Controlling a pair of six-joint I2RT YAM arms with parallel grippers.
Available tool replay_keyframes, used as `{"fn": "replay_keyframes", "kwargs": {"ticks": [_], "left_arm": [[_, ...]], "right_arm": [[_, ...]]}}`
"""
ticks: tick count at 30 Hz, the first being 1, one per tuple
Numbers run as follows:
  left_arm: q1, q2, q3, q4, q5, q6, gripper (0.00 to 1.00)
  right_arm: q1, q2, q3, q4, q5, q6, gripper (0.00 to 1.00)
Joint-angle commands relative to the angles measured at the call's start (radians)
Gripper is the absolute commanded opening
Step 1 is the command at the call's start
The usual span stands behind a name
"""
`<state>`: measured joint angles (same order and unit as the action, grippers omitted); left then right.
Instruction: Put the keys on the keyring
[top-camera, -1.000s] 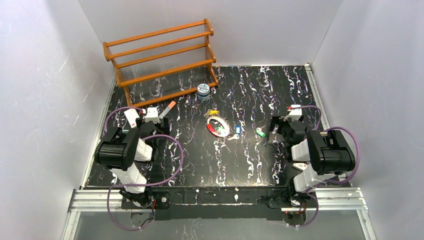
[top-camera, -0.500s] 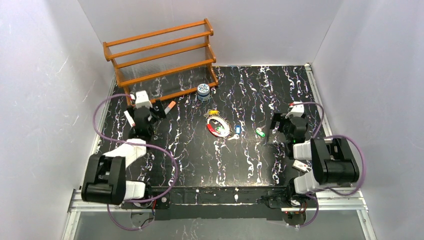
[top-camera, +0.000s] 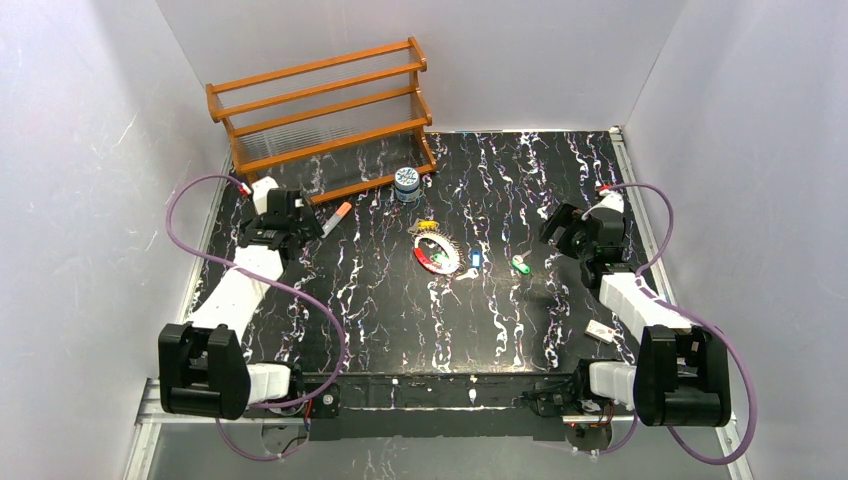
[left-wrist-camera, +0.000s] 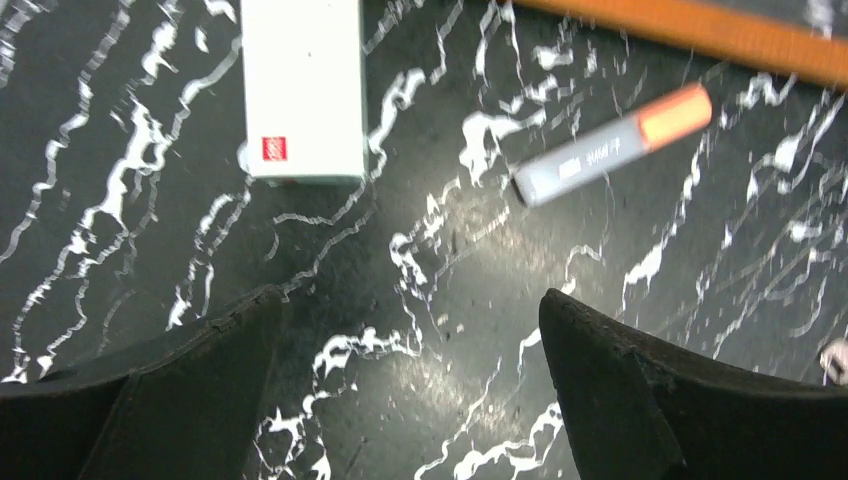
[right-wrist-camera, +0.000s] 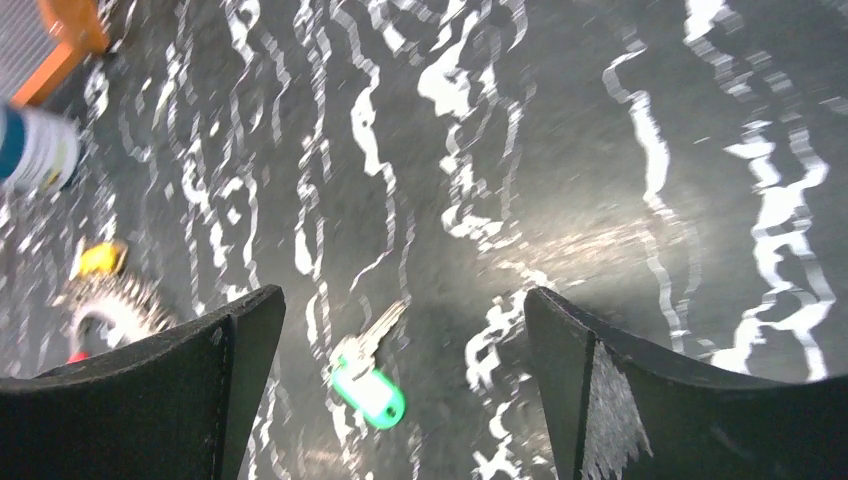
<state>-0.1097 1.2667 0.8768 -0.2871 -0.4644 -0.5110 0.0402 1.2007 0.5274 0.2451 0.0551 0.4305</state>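
Left arm: reaches forward along the left side of the worktop (top-camera: 400, 330), forearm low, wrist angled down. The left gripper (left-wrist-camera: 410, 330) is released, jaws wide apart, nothing between them but bare black marbled surface.

Beyond its left finger lies a white box (left-wrist-camera: 300, 90), flat, with a small red label near its near end; the print is too small to read. Beyond the right finger lies a grey marker (left-wrist-camera: 610, 160) with an orange cap. There is writing along the barrel, but it is blurred and unreadable.

The wooden rack (top-camera: 320, 110) stands at the far left corner, its near rail just past the marker. A round blue-white jar (top-camera: 406, 183) sits by the rack's right foot; no lettering can be made out.

Centre: the keyring (top-camera: 437, 250) lies flat, with a red stretch on its left arc. The yellow key (top-camera: 430, 226) is at its far edge; I cannot tell whether it is threaded. The blue key (top-camera: 475, 259) is just right of the loop, and the green key (top-camera: 521, 265) is further right, apart from it.

Right arm: extends forward along the right side, wrist turned in toward the centre. The right gripper (right-wrist-camera: 405, 310) is released, jaws spread wide and empty. In the wrist view the green key lies on the worktop between the fingers, touching neither. A small white tag (top-camera: 600, 330) lies beside the right forearm.
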Motion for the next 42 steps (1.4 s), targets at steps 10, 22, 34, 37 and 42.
{"fn": "replay_keyframes", "kwargs": {"ticks": [10, 22, 34, 37, 42], "left_arm": [[-0.006, -0.045, -0.171, 0.195, 0.618, -0.102, 0.98], [-0.361, 0.102, -0.234, 0.49, 0.607, -0.312, 0.9], [-0.383, 0.115, -0.148, 0.404, 0.515, -0.252, 0.86], [-0.383, 0.091, -0.145, 0.367, 0.479, -0.231, 0.86], [-0.384, 0.095, -0.134, 0.337, 0.452, -0.205, 0.85]], "right_arm": [[0.284, 0.235, 0.256, -0.143, -0.282, -0.03, 0.96], [0.425, 0.627, 0.615, -0.281, -0.414, -0.126, 0.78], [0.496, 0.899, 0.905, -0.443, -0.617, -0.197, 0.59], [0.519, 0.91, 0.938, -0.443, -0.791, -0.217, 0.53], [0.521, 0.816, 0.869, -0.338, -0.841, -0.158, 0.58]]}}
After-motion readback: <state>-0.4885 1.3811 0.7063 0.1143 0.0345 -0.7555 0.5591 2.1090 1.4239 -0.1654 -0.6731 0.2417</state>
